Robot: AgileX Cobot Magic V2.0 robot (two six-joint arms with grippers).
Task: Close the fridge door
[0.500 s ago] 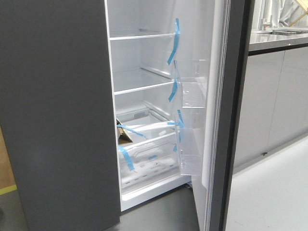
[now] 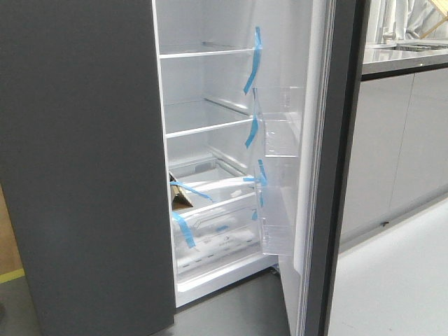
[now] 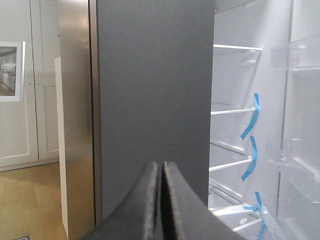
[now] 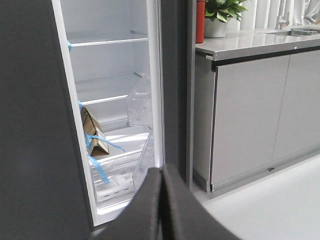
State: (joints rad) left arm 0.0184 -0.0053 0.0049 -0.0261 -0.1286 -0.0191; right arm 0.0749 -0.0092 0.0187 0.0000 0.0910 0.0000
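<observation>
The fridge door (image 2: 341,175) stands open at the right of the front view, seen nearly edge-on: dark grey outside, white lining with clear plastic bins (image 2: 280,182) and blue tape strips (image 2: 253,63). It also shows in the right wrist view (image 4: 175,85) and its bins show in the left wrist view (image 3: 300,150). Neither arm shows in the front view. My left gripper (image 3: 160,167) is shut and empty, facing the other plain dark grey panel (image 3: 155,90). My right gripper (image 4: 161,172) is shut and empty, facing the open door's edge.
The plain dark grey panel (image 2: 84,168) fills the left. Inside the fridge are glass shelves (image 2: 206,126), taped drawers and a cardboard box (image 2: 180,197). Light grey cabinet doors (image 2: 399,154) under a countertop (image 2: 402,59) stand to the right, with a red bottle (image 4: 200,20) and a plant (image 4: 222,10).
</observation>
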